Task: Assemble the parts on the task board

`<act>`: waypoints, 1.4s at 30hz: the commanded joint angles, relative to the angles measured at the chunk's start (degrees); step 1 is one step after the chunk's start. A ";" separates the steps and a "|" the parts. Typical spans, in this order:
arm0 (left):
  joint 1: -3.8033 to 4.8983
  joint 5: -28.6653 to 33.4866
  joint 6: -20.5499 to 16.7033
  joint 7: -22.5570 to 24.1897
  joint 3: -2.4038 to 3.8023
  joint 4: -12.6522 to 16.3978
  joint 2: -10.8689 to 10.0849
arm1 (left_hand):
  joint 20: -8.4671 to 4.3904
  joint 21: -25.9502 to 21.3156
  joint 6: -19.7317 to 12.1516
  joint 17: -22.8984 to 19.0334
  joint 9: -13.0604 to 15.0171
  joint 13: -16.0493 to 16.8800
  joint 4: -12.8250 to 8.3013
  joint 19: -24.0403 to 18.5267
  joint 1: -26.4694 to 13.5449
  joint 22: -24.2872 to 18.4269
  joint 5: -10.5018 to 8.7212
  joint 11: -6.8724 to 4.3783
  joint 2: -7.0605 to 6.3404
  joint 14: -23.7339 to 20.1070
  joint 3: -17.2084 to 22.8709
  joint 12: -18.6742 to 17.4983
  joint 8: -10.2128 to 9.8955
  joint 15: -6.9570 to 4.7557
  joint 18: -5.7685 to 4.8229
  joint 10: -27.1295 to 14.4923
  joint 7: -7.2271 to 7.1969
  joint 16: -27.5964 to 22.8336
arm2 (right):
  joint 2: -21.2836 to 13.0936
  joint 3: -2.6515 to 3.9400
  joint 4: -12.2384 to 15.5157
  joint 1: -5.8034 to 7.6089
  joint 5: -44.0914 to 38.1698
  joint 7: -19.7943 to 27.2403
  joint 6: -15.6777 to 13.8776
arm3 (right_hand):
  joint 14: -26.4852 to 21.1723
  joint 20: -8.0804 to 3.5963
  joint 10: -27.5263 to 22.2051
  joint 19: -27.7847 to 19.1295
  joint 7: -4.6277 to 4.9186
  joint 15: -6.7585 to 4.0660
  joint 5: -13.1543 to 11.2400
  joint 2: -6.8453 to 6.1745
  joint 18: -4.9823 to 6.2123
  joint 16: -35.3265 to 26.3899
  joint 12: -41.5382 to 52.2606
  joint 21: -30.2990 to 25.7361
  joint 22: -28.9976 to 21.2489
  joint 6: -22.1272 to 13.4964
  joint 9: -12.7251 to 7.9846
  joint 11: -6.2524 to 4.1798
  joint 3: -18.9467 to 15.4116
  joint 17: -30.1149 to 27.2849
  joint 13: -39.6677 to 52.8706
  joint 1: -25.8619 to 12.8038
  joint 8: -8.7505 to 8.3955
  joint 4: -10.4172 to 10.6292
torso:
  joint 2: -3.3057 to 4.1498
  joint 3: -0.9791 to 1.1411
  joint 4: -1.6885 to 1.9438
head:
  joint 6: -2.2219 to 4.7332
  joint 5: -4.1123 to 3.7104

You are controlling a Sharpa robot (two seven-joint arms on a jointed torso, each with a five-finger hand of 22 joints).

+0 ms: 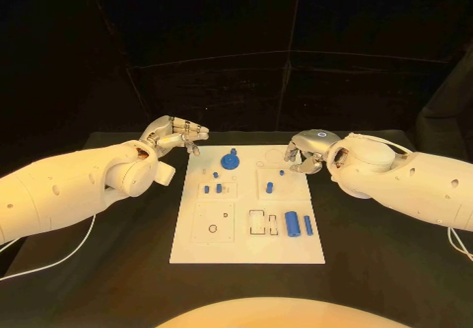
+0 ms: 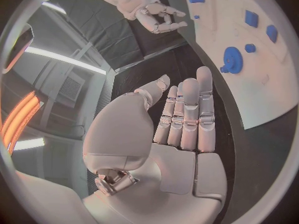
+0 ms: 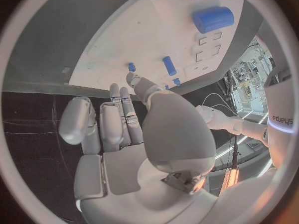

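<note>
The white task board [image 1: 247,247] lies in the middle of the table. Blue parts sit on it: a round wheel-like piece [image 1: 231,162] near the far edge, small pegs [image 1: 213,188] left of centre, and a thick cylinder [image 1: 292,223] beside a thinner one [image 1: 308,225] towards the near right. My left hand [image 1: 178,137] hovers off the board's far left corner, fingers extended and palm empty [image 2: 181,119]. My right hand [image 1: 307,152] hangs over the far right corner with its fingers bent downward and nothing held [image 3: 124,129]. The wheel piece [image 2: 233,59] lies just beyond my left fingertips.
The black table [image 1: 379,263] surrounds the board on all sides. A thin white cable [image 1: 69,253] trails across the table under my left arm. Dark curtains close off the back.
</note>
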 commanded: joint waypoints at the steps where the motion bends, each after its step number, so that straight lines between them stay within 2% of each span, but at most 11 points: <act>1: 0.03 10.59 0.63 5.36 0.01 1.06 -0.32 | 0.03 -0.35 0.23 -0.27 -0.09 -0.06 -0.20 -0.35 0.47 -0.24 -0.14 0.06 0.80 -0.51 -0.17 0.33 -0.11 0.09 0.27 0.39 0.28 -0.35 | 0.44 0.01 -0.10 -0.35 -4.06 -0.68 1.60 | 1.11 0.08 -0.19 -0.35 -0.13 0.46 -0.23 -0.47 0.43 -0.40 -0.57 -0.27 -0.11 -0.15 0.05 -0.23 0.61 -0.23 -0.74 0.14 -0.31 -0.02 | 0.00 0.02 -0.05 | 0.01 -0.14; 2: 0.02 10.94 0.82 5.54 0.01 1.41 -0.42 | 0.03 -0.36 0.23 -0.28 -0.09 -0.06 -0.21 -0.35 0.50 -0.25 -0.14 0.06 0.82 -0.51 -0.16 0.34 -0.11 0.09 0.27 0.39 0.29 -0.35 | 0.74 0.01 -0.36 -0.60 -4.12 -0.55 1.66 | 1.15 0.08 -0.09 -0.31 -0.10 0.46 -0.26 -0.47 0.43 -0.48 -0.71 -0.32 -0.16 -0.09 0.06 -0.21 0.90 -0.34 -1.12 0.19 -0.44 -0.06 | 0.04 0.11 0.00 | 0.07 -0.17; 5: 0.00 11.36 1.15 5.79 -0.01 1.97 -0.52 | 0.03 -0.38 0.23 -0.30 -0.09 -0.06 -0.22 -0.34 0.52 -0.27 -0.14 0.07 0.84 -0.52 -0.16 0.34 -0.11 0.09 0.27 0.38 0.31 -0.35 | 1.43 0.02 -0.95 -1.06 -4.12 -0.25 1.79 | 1.20 0.10 0.09 -0.27 0.09 0.55 -0.28 -0.48 0.43 -0.57 -0.93 -0.41 -0.26 -0.03 0.06 -0.05 1.37 -0.46 -1.70 0.26 -0.64 -0.13 | 0.07 0.10 0.03 | 0.12 -0.08; 11: -0.03 11.68 1.79 6.00 -0.02 2.77 -0.57 | 0.02 -0.45 0.24 -0.36 -0.09 -0.06 -0.25 -0.33 0.60 -0.32 -0.14 0.09 0.89 -0.55 -0.17 0.36 -0.11 0.11 0.27 0.39 0.37 -0.37 | 2.55 0.02 -1.74 -1.84 -3.75 0.36 1.90 | 1.27 0.21 0.42 -0.20 0.33 0.69 -0.32 -0.43 0.43 -0.64 -1.21 -0.51 -0.35 0.08 0.07 0.14 2.17 -0.53 -2.58 0.36 -0.93 -0.24 | 0.02 0.07 -0.13 | 0.09 -0.10; 21: -0.04 11.77 2.53 5.42 -0.04 3.20 -0.70 | 0.04 -0.63 0.18 -0.54 -0.10 -0.08 -0.33 -0.33 0.82 -0.48 -0.14 0.17 1.06 -0.66 -0.19 0.36 -0.13 0.16 0.26 0.26 0.47 -0.43 | 3.77 0.02 -2.84 -2.29 -2.60 0.98 1.99 | 1.38 0.62 1.33 0.01 1.15 1.18 -0.29 -0.18 0.39 -0.63 -1.58 -0.55 -0.29 0.04 0.07 0.83 4.02 -0.57 -4.20 0.62 -1.31 -0.52 | 0.03 0.17 -0.08 | 0.04 -0.07; 27: -0.04 11.77 2.75 5.04 -0.05 3.39 -0.88 | 0.05 -0.68 0.16 -0.59 -0.10 -0.09 -0.37 -0.32 0.90 -0.53 -0.13 0.19 1.09 -0.69 -0.20 0.36 -0.14 0.17 0.26 0.22 0.50 -0.44 | 4.12 0.02 -3.15 -2.36 -2.27 1.26 2.03 | 1.46 0.68 2.43 0.18 1.25 1.16 -1.43 0.65 0.39 -0.49 -1.59 -0.45 -0.10 0.59 0.14 0.78 5.85 -0.45 -5.06 0.87 -1.23 -0.59 | 0.13 0.17 -0.12 | -0.05 0.07; 34: -0.04 11.78 2.78 4.89 -0.05 3.22 -0.82 | 0.05 -0.71 0.14 -0.63 -0.11 -0.09 -0.40 -0.30 0.95 -0.56 -0.14 0.20 1.12 -0.70 -0.20 0.35 -0.15 0.17 0.26 0.18 0.52 -0.45 | 4.45 0.02 -3.52 -2.38 -1.71 1.53 2.28 | 1.55 0.55 3.96 0.41 1.13 0.95 -1.88 1.32 0.35 -0.25 -1.46 -0.24 0.25 2.00 0.32 0.51 7.42 -0.23 -5.43 0.90 -0.82 -0.58 | 0.13 0.15 -0.18 | -0.17 -0.07; 42: -0.04 11.78 2.81 4.78 -0.05 3.20 -0.77 | 0.05 -0.74 0.12 -0.66 -0.11 -0.10 -0.43 -0.29 1.00 -0.58 -0.14 0.21 1.13 -0.71 -0.21 0.35 -0.16 0.18 0.26 0.15 0.53 -0.45 | 4.88 0.02 -4.02 -2.39 -1.52 1.13 2.50 | 1.83 -0.16 7.36 1.02 0.25 0.11 -3.22 2.66 0.15 0.57 -1.24 0.52 1.48 5.47 0.77 -0.49 8.99 0.71 -5.33 1.07 0.33 -0.75 | 0.10 0.13 -0.11 | -0.31 -0.26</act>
